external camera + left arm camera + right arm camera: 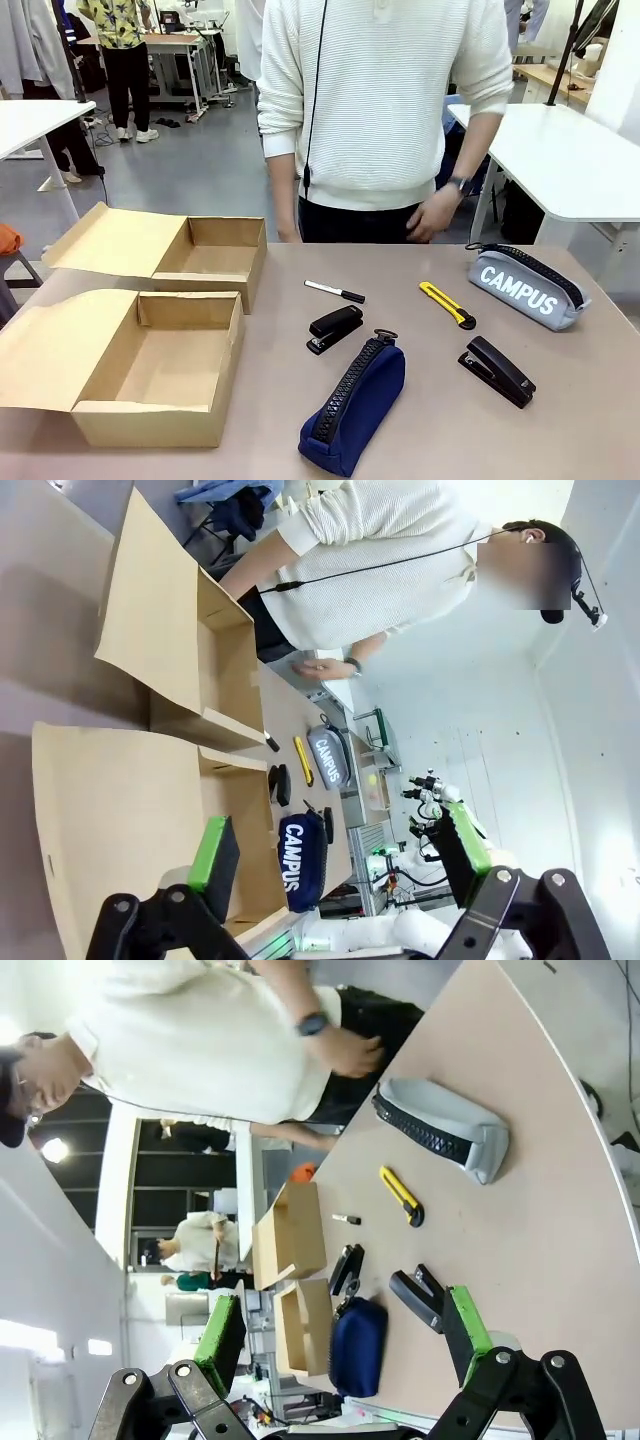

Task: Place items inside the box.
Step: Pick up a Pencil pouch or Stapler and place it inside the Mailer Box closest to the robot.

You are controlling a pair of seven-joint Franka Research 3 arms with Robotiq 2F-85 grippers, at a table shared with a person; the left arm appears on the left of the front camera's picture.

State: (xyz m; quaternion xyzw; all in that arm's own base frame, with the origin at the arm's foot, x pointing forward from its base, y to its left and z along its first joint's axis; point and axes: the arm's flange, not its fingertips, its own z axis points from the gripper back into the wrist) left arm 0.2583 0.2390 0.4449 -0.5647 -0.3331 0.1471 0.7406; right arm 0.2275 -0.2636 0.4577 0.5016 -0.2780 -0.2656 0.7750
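Two open cardboard boxes sit at the table's left, a near box (150,370) and a far box (205,255); both look empty. To their right lie a white marker (335,291), a black stapler (335,328), a navy pencil case (355,403), a yellow utility knife (447,304), a grey "CAMPUS" pencil case (525,285) and a second stapler (497,371). My left gripper (338,850) is open short of the near box (130,810), holding nothing. My right gripper (343,1330) is open and raised at the table's near side, short of the second stapler (418,1298).
A person in a white sweater stands at the far edge, one hand (435,215) hanging just behind the table. The near box's lid flap (50,345) lies open to the left. White tables stand behind on both sides.
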